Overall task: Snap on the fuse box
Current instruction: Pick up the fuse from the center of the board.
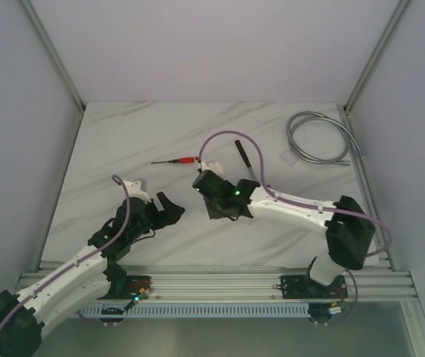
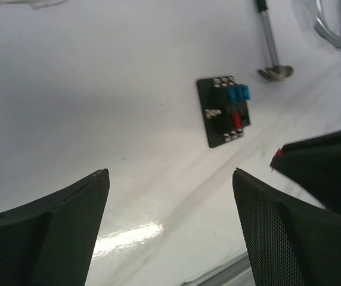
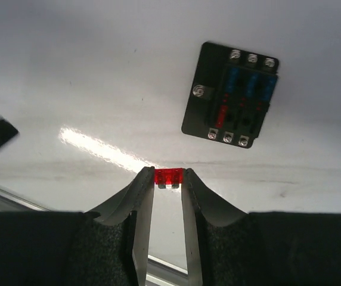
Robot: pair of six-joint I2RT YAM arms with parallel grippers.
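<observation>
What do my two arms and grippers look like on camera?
The left arm and right arm have white links, black joints, a purple cable along each, and small green lights. The left gripper and right gripper are black, with wedge-shaped, mesh-textured fingers.

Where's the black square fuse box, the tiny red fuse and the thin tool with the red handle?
Black square plastic fuse box [image 3: 230, 95]: right wrist view, middle, among the slots.
Tiny red fuse [image 3: 169, 176]: right wrist view, its red body.
Thin red-handled tool [image 1: 188, 160]: top view, its red handle.
</observation>
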